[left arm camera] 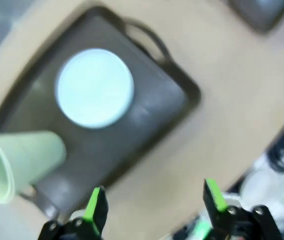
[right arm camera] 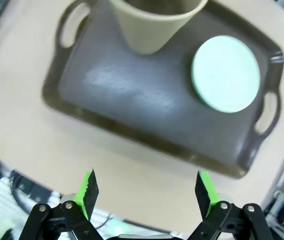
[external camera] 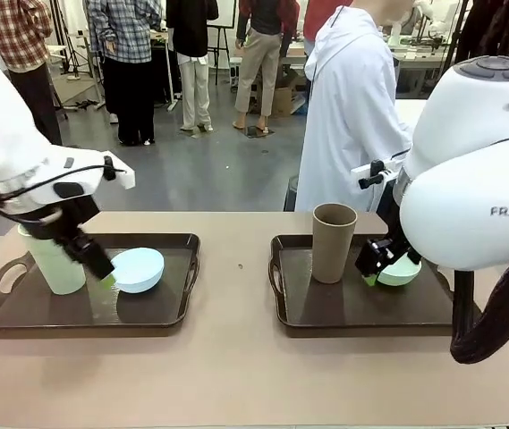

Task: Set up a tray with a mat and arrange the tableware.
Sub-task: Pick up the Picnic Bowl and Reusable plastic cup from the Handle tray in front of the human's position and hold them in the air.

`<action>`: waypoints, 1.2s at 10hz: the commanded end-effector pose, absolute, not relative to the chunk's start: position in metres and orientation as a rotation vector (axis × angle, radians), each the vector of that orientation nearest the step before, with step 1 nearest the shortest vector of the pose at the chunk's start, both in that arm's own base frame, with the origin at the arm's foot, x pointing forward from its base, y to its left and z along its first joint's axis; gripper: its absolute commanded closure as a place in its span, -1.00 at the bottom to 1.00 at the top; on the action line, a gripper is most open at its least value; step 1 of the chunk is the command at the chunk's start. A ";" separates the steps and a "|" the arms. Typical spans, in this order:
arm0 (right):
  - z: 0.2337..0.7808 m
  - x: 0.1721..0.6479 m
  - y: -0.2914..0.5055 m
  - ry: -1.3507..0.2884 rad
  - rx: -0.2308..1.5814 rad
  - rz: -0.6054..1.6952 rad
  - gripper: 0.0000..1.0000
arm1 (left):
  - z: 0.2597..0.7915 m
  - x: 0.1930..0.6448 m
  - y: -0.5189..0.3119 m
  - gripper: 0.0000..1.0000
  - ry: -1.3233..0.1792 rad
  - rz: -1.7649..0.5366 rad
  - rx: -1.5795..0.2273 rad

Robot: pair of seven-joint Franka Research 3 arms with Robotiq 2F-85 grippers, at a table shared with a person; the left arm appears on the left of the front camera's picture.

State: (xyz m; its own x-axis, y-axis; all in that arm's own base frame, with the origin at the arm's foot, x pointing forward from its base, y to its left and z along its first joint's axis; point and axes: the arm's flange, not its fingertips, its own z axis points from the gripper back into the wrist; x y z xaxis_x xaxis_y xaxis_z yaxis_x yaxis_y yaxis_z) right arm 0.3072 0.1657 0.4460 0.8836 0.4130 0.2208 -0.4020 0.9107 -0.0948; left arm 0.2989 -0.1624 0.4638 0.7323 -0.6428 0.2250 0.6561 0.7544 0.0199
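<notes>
At the counter's (external camera: 236, 375) left edge, the left tray (external camera: 151, 306) carries the green tumbler (external camera: 53, 266), upright at its left end. The blue bowl (external camera: 139, 268) sits just beside the tumbler, toward the tray's right end. Left hand (left arm camera: 154, 194): fingers spread, pinching nothing, raised by the tray's near rim, apart from both items. Toward the counter's right edge, the right tray (external camera: 343, 308) carries the brown tumbler (external camera: 334, 241), upright at its left end, and the mint bowl (external camera: 403, 273) at its right end. Right hand (right arm camera: 145, 181): fingers spread, empty, raised by that tray's near rim, clear of tumbler and bowl.
</notes>
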 end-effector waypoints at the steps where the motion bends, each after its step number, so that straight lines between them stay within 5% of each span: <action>1: 0.358 0.197 0.112 -0.213 0.085 0.335 -1.00 | 0.429 0.226 -0.120 -1.00 -0.101 -0.634 -0.127; 2: 0.353 0.200 0.113 -0.227 0.078 0.286 -1.00 | 0.427 0.223 -0.112 -1.00 -0.110 -0.586 -0.117; 3: 0.448 0.297 0.171 -0.204 0.009 0.400 -1.00 | 0.471 0.279 -0.156 -1.00 -0.144 -0.702 -0.095; 6: 0.450 0.294 0.174 -0.194 0.040 0.369 -1.00 | 0.477 0.269 -0.148 -1.00 -0.113 -0.679 -0.103; 8: 0.468 0.295 0.109 -0.174 0.246 0.279 -1.00 | 0.503 0.274 -0.115 -1.00 -0.151 -0.668 -0.419; 12: 0.460 0.260 0.007 -0.202 0.573 0.214 -1.00 | 0.495 0.278 -0.027 -1.00 -0.139 -0.530 -0.712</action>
State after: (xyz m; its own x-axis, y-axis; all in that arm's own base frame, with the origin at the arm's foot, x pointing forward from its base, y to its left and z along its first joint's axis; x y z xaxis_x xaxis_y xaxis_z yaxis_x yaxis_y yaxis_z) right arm 0.2932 0.0267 0.4990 0.9555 0.1594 0.2481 -0.2551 0.8691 0.4239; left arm 0.2783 -0.0400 0.5079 0.8378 -0.4406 0.3224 0.5459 0.6640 -0.5110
